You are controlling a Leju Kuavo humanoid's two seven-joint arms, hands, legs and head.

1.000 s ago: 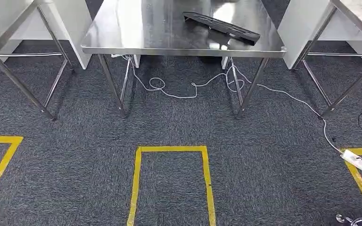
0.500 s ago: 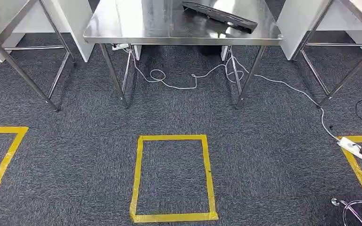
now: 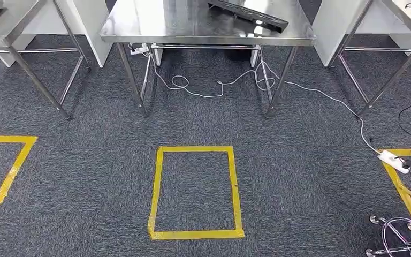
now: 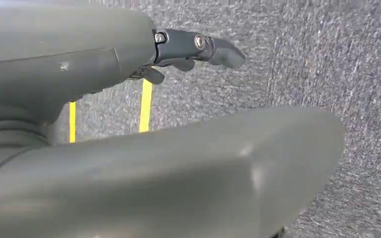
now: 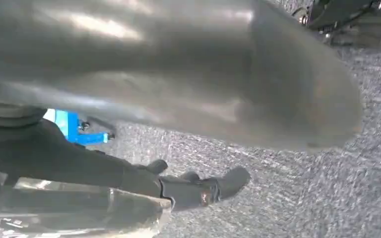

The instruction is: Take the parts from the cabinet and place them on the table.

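Head view | steel table (image 3: 139, 32) | grey carpet (image 3: 299, 160) | yellow tape square (image 3: 195, 234)

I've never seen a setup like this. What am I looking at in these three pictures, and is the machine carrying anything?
This is a two-legged humanoid robot with two arms and many-fingered hands. The wide picture comes from a camera high on its body, looking forward and down. It shows grey carpet, a yellow tape rectangle marked on the floor, and a steel table ahead. A flat black part lies on that table, and a white cable trails across the floor beneath it.

The other two pictures come from cameras at the wrists, so they look turned and odd. The big grey shapes are the hands' own covers and thumbs. The left hand hangs over the carpet with its dark fingers apart, holding nothing. The right hand also seems to hold nothing, though that view is blurred.
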